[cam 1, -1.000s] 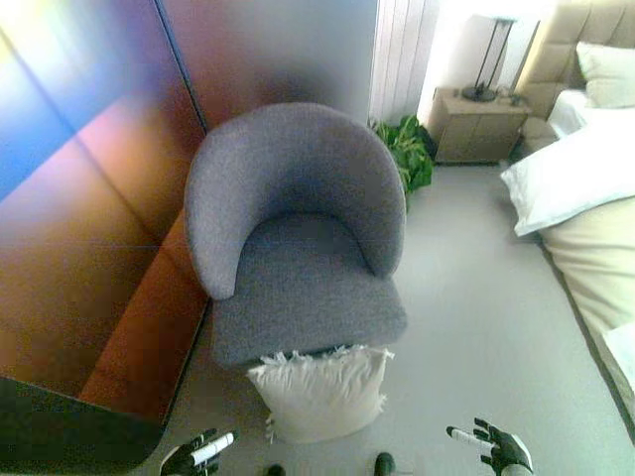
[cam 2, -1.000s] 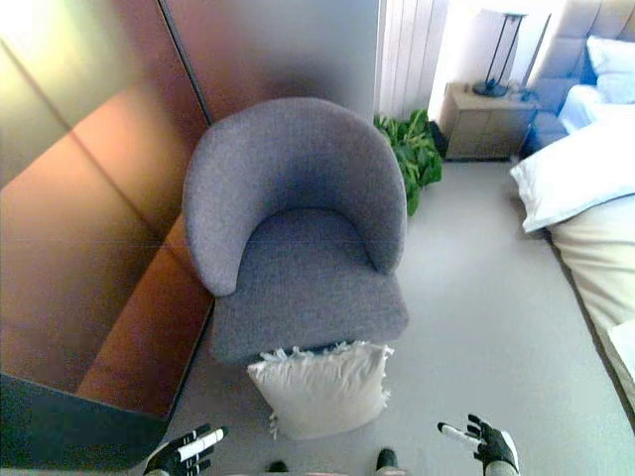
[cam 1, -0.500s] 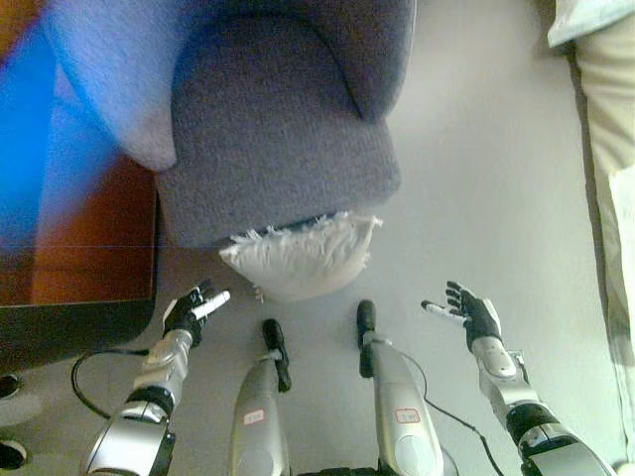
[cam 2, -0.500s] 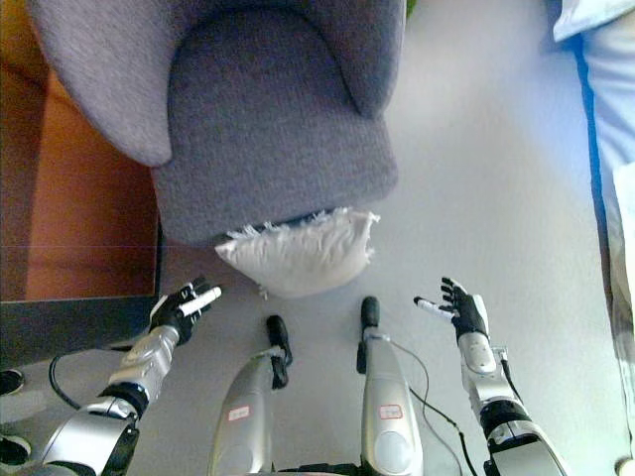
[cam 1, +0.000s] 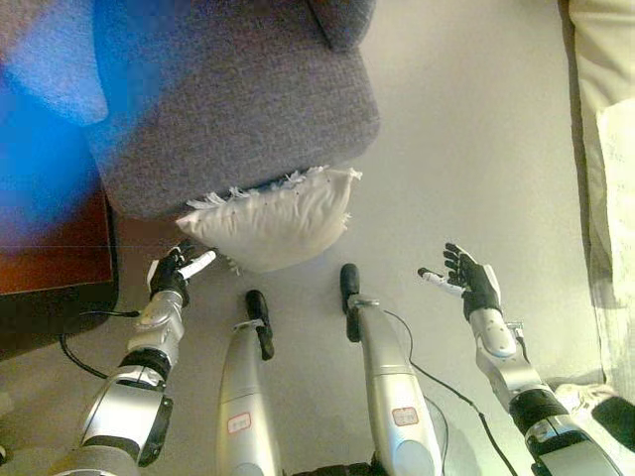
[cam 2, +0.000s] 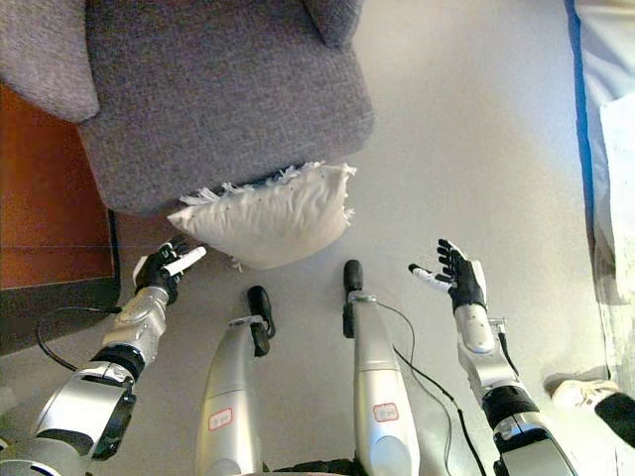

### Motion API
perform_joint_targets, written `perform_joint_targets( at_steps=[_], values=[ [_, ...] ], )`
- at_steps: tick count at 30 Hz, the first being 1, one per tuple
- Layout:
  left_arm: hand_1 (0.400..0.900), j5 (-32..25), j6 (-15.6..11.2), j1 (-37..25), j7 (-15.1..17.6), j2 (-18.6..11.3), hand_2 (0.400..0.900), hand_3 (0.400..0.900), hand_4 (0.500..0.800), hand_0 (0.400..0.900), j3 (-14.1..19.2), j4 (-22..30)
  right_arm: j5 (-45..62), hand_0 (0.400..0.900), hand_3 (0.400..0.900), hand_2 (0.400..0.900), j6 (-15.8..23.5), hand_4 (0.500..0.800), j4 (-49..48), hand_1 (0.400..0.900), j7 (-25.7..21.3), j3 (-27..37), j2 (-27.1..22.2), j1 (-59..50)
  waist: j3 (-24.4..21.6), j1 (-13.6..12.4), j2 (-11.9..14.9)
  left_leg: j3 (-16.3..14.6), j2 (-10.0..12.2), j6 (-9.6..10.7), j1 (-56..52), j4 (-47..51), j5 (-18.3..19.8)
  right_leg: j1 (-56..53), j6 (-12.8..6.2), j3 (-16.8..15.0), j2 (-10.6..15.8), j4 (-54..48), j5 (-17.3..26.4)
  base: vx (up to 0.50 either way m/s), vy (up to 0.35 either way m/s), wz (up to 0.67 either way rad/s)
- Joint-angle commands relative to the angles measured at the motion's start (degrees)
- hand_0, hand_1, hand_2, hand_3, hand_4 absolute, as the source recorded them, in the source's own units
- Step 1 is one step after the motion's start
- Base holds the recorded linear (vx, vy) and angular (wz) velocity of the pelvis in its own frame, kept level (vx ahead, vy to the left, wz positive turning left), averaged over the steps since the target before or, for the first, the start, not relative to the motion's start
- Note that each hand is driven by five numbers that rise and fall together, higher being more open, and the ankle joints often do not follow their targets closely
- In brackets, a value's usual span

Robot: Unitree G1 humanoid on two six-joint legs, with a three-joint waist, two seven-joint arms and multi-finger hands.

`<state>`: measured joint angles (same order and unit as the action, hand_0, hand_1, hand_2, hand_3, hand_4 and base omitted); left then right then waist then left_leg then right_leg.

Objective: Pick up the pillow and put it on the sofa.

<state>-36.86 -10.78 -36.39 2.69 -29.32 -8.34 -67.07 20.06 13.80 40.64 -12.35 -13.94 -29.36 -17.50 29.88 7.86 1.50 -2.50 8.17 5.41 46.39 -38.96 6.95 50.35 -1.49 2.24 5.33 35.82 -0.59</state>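
A white fringed pillow point(cam 1: 270, 220) leans on the floor against the front of a grey upholstered armchair point(cam 1: 228, 99); it also shows in the right eye view point(cam 2: 266, 216). My left hand point(cam 1: 175, 272) is just left of the pillow's lower left corner, fingers relaxed and open, not touching it. My right hand point(cam 1: 470, 286) is open, fingers spread, over the bare floor well right of the pillow. Both hands hold nothing.
A brown wooden panel point(cam 1: 45, 248) and a dark edge stand left of the chair. A bed's edge point(cam 1: 613, 139) runs along the right side. A person's shoe point(cam 2: 575, 389) shows at lower right. Grey floor point(cam 1: 466, 149) lies between chair and bed.
The camera has tilted further down, so the chair and pillow sit higher and my arms show more. My left hand is now close to the pillow's left corner.
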Motion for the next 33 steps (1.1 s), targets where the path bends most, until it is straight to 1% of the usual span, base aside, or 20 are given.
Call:
perform_joint_targets(
  at_steps=[1,3,5,6,8,9,10,13,16,21,22,23,24,25,30,33],
  values=[
    [0.9,-0.47,-3.24,-0.57,1.55,-6.35,0.9,0.9,0.8,0.9,-1.19,0.16,1.68,0.9,0.9,0.9,2.38,0.8,-6.41,0.9,-2.53,-0.8,-2.86,3.05,-0.09,0.44,3.82,0.07,-2.12,-4.16,2.87,-1.21,1.19,-0.86,0.83,2.35,-0.82,2.5,-4.89,0.01,-0.033,-0.02],
    [0.9,-1.58,-3.36,-0.98,2.01,-6.58,0.9,0.9,0.8,0.9,-1.51,1.03,1.86,0.9,0.9,0.9,2.73,0.8,-7.29,0.9,-2.61,-0.78,-3.07,3.58,-0.09,0.62,4.07,0.08,-2.12,-4.2,3.33,-1.47,1.36,-0.5,0.82,2.34,-0.89,2.32,-4.64,0.0,0.0,0.0],
    [0.9,-2.67,-4.03,-1.47,1.89,-6.77,0.9,0.9,0.8,0.9,-1.34,1.77,1.82,0.9,0.9,0.9,2.37,0.8,-8.76,0.9,-2.98,-0.7,-3.2,4.26,-0.09,0.82,4.47,0.26,-2.25,-4.24,4.11,-2.18,1.74,0.04,0.87,2.33,-1.09,2.48,-4.56,0.0,0.0,0.0],
    [0.9,-3.2,-3.97,-1.68,1.56,-7.0,0.9,0.9,0.8,0.9,-1.3,2.06,1.94,0.9,0.9,0.9,2.4,0.8,-9.05,0.9,-2.96,-0.66,-3.21,4.51,-0.09,0.83,4.59,0.38,-2.25,-4.27,4.39,-2.51,1.86,0.27,0.86,2.36,-1.08,2.7,-4.5,0.01,-0.042,0.0],
    [0.9,-5.41,-4.81,-2.24,-0.65,-6.87,0.9,0.9,0.8,0.9,-1.3,3.47,1.91,0.9,0.9,0.9,2.57,0.8,-9.75,0.9,-3.25,-0.76,-2.66,5.66,-0.09,0.91,5.22,0.71,-2.51,-4.47,4.95,-3.41,2.38,0.53,0.8,2.49,-1.23,2.92,-4.26,0.01,-0.062,0.02],
    [0.9,-5.84,-4.78,-2.41,-1.61,-6.9,0.9,0.9,0.8,0.9,-1.35,3.85,1.99,0.9,0.9,0.9,2.65,0.8,-9.74,0.9,-3.17,-0.74,-2.59,5.83,-0.09,0.91,5.35,0.78,-2.5,-4.48,5.08,-3.58,2.46,0.58,0.78,2.52,-1.25,2.94,-4.18,0.01,-0.071,0.02],
    [0.9,-6.68,-4.87,-2.37,-3.21,-6.57,0.9,0.9,0.8,0.9,-1.71,5.27,2.06,0.9,0.9,0.9,2.73,0.8,-10.19,0.9,-3.27,-0.82,-2.39,6.56,-0.09,0.86,5.66,0.87,-2.56,-4.56,5.2,-3.75,2.53,0.5,0.74,2.61,-1.36,2.84,-4.01,0.0,-0.065,0.01],
    [0.9,-8.94,-5.36,-1.66,-4.97,-5.5,0.9,0.9,0.8,0.9,-2.9,8.64,2.18,0.9,0.9,0.9,2.56,0.8,-10.98,0.9,-3.38,-0.84,-2.06,7.61,-0.09,0.8,6.0,1.0,-2.68,-4.67,5.05,-3.48,2.56,0.28,0.59,2.68,-1.64,2.55,-3.75,0.0,-0.048,-0.01],
    [0.9,-9.77,-5.66,-1.18,-5.02,-4.46,0.9,0.9,0.8,0.9,-3.69,11.31,2.17,0.9,0.9,0.9,2.52,0.8,-11.4,0.9,-3.52,-0.92,-1.59,8.36,-0.09,0.74,6.28,1.04,-2.82,-4.74,4.88,-3.4,2.54,-0.04,0.44,2.72,-1.92,2.35,-3.56,0.01,-0.032,-0.01],
    [0.9,-11.64,-5.48,-2.3,-5.69,-4.14,0.9,0.9,0.8,0.9,-4.11,11.86,1.93,0.9,0.9,0.9,2.35,0.8,-11.3,0.9,-3.22,-1.03,-1.16,8.64,-0.09,0.92,6.54,0.99,-2.67,-4.62,4.39,-3.44,2.48,-0.69,0.25,2.59,-2.09,2.28,-3.55,0.0,0.0,0.0],
    [0.788,-12.19,-5.43,-2.6,-5.96,-4.2,0.788,0.788,0.733,0.788,-4.21,11.84,1.9,0.9,0.9,0.9,2.22,0.8,-11.27,0.9,-3.23,-1.12,-1.16,8.63,-0.09,0.96,6.58,0.96,-2.62,-4.6,4.25,-3.43,2.46,-0.84,0.23,2.53,-2.12,2.25,-3.58,0.0,0.0,0.0],
    [0.739,-12.75,-5.37,-2.91,-6.25,-4.12,0.739,0.739,0.704,0.739,-4.25,11.78,1.9,0.9,0.9,0.9,2.4,0.8,-11.15,0.9,-3.37,-1.27,-0.97,8.76,-0.09,0.99,6.64,0.92,-2.54,-4.57,4.27,-3.57,2.43,-0.95,0.21,2.52,-2.14,2.29,-3.62,0.0,0.0,0.0],
    [0.522,-13.09,-5.42,-3.16,-6.33,-4.07,0.522,0.522,0.573,0.522,-4.37,11.85,1.9,0.9,0.9,0.9,2.55,0.8,-11.03,0.9,-3.37,-1.35,-0.9,8.83,-0.09,1.02,6.68,0.89,-2.5,-4.55,4.25,-3.67,2.46,-1.02,0.19,2.53,-2.17,2.35,-3.67,0.0,0.0,0.0],
    [0.4,-13.18,-5.57,-3.25,-6.29,-4.03,0.4,0.4,0.5,0.4,-4.42,11.91,1.79,0.9,0.9,0.9,2.59,0.8,-11.0,0.9,-3.4,-1.41,-0.83,8.91,-0.09,1.03,6.7,0.87,-2.48,-4.55,4.2,-3.71,2.48,-1.08,0.18,2.53,-2.2,2.38,-3.69,0.0,0.0,0.0],
    [0.4,-12.86,-5.65,-3.99,-5.47,-3.6,0.4,0.4,0.5,0.4,-5.0,12.31,1.89,0.9,0.9,0.9,2.76,0.8,-10.47,0.9,-3.45,-1.75,-0.32,8.9,-0.09,1.04,6.99,0.76,-2.23,-4.38,3.41,-3.12,2.3,-1.97,0.01,2.62,-2.25,1.75,-3.6,-0.01,-0.013,0.0],
    [0.4,-12.49,-5.47,-4.42,-5.62,-3.78,0.4,0.4,0.5,0.4,-5.11,11.84,2.11,0.9,0.9,0.9,2.99,0.8,-10.12,0.9,-3.5,-1.88,-0.25,8.8,-0.09,1.05,7.04,0.66,-2.17,-4.23,2.9,-2.77,2.25,-2.54,-0.01,2.6,-2.29,1.3,-3.71,-0.01,-0.01,0.01]
  ],
)
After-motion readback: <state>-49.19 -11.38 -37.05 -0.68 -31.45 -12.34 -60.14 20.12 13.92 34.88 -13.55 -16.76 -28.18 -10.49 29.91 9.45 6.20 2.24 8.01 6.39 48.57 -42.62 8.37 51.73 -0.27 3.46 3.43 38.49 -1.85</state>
